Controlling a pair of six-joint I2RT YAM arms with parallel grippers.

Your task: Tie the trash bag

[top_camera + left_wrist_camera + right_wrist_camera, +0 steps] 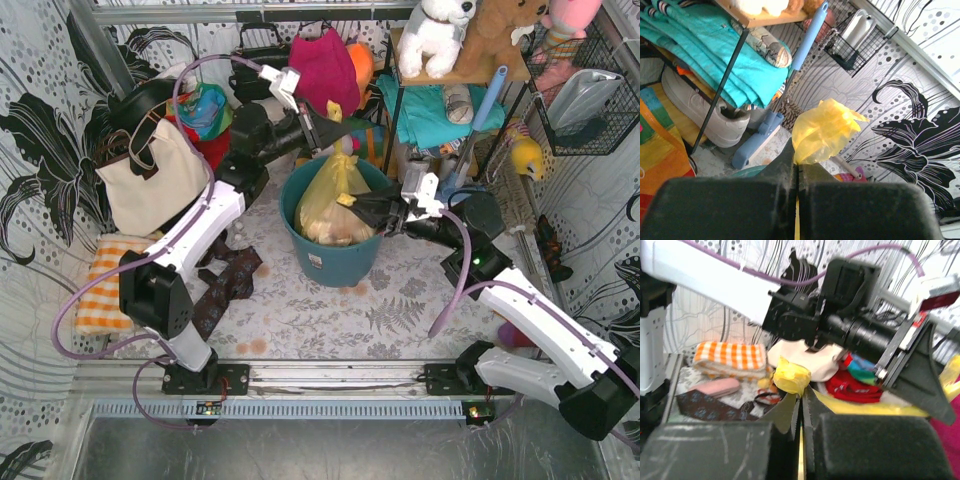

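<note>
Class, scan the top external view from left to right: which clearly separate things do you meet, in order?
Folded orange-and-white checked cloth → dark patterned necktie → round teal plastic bin, holding the translucent yellow plastic trash bag → black wire basket.

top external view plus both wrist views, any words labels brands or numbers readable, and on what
No text is readable in any view.
teal bin: small dark sticker on its front, too small to read.
left arm: red and white tag near its wrist, blurred.
</note>
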